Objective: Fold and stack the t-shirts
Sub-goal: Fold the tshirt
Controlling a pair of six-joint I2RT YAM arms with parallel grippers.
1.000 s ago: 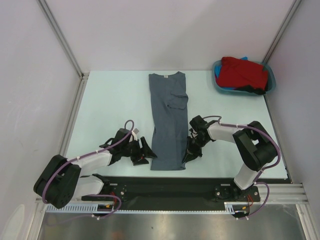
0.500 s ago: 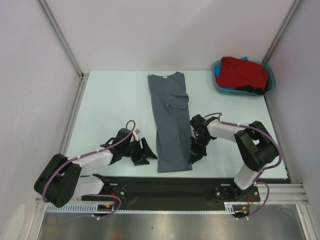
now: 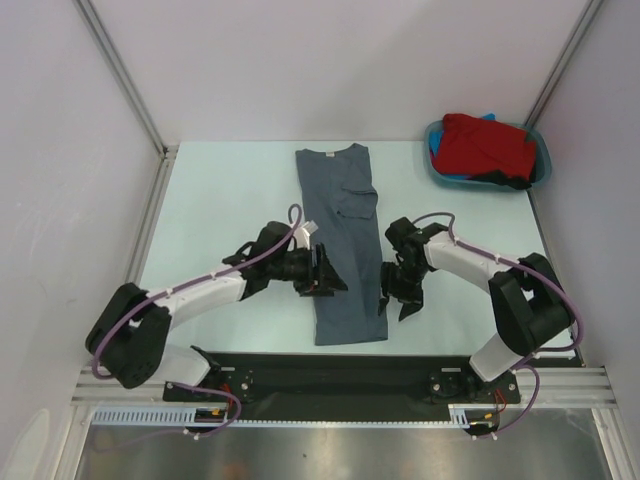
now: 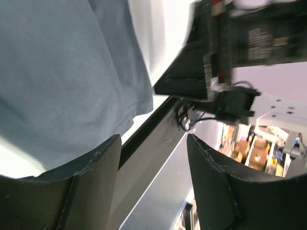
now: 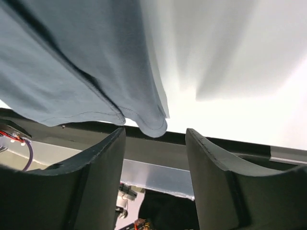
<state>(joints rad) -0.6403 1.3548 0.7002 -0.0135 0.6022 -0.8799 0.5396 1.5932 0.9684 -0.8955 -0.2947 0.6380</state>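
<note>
A slate-grey t-shirt lies flat as a long narrow strip down the middle of the table. My left gripper hovers open over the strip's left edge, near its lower half. In the left wrist view the grey cloth fills the upper left, and nothing sits between the gripper's fingers. My right gripper stands open just beside the shirt's lower right edge. In the right wrist view the shirt's hem corner hangs just ahead of the empty gripper. A red t-shirt is heaped in the tub.
The teal tub stands at the back right corner, with bits of blue and black cloth under the red shirt. A black rail runs along the table's near edge, just below the shirt's hem. Grey walls close in both sides.
My right gripper has opened and let go of the grey shirt's lower right edge. The left arm has swung right and forward onto the shirt's left edge. The strip's lower end shifted right.
</note>
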